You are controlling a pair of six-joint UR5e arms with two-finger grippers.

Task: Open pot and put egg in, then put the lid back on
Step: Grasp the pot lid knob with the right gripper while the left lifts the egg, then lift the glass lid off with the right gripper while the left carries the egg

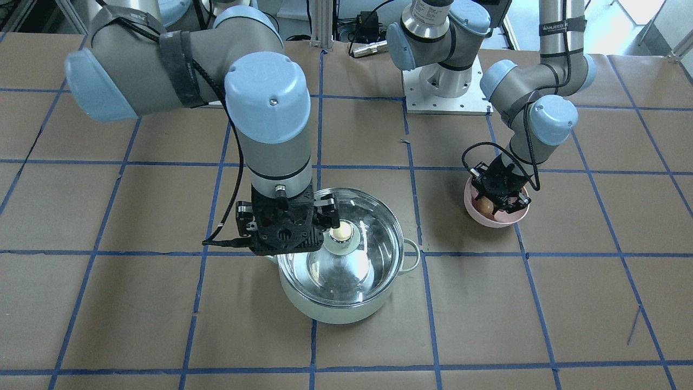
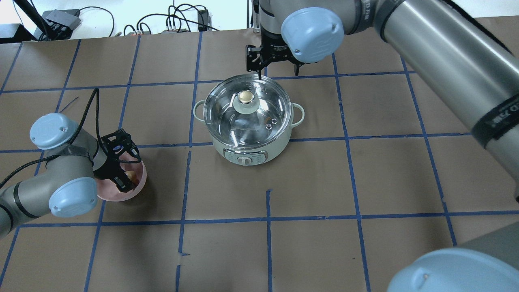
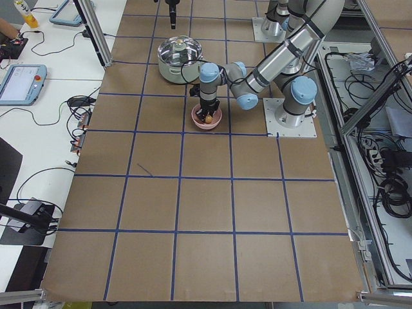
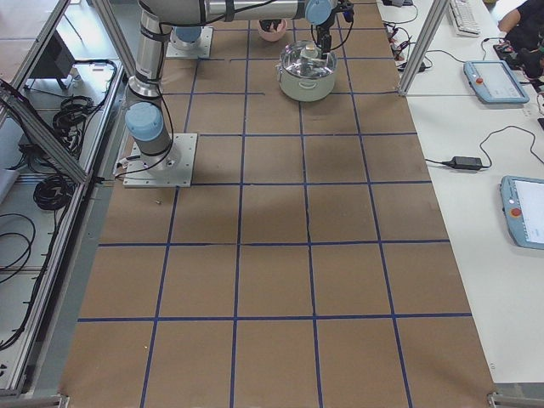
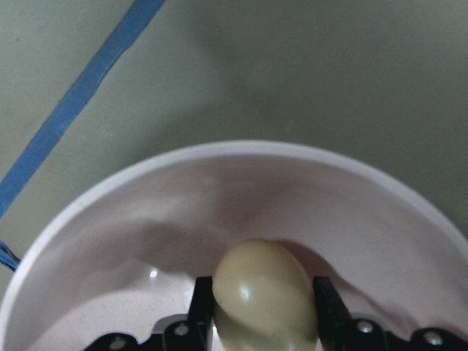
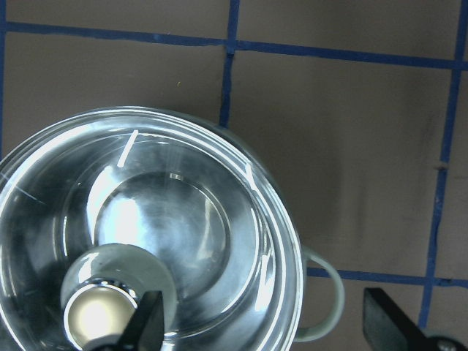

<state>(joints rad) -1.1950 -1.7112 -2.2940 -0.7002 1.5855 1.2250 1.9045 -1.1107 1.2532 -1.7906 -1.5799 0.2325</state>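
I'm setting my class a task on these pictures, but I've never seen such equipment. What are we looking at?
These are two grey robot arms with blue joint caps, at a brown paper-covered table marked with blue tape. Four pictures come from fixed cameras: one facing the robot, one behind and above it, one at each table end. Two come from cameras on the wrists. On the table stand a pale mint-green pot, its clear glass dome lid on, and a small pink bowl. The left gripper reaches into the bowl, its two fingers closed on a small brown-tan egg inside. The right gripper hangs open over the lid, near its cream-gold knob, holding nothing.
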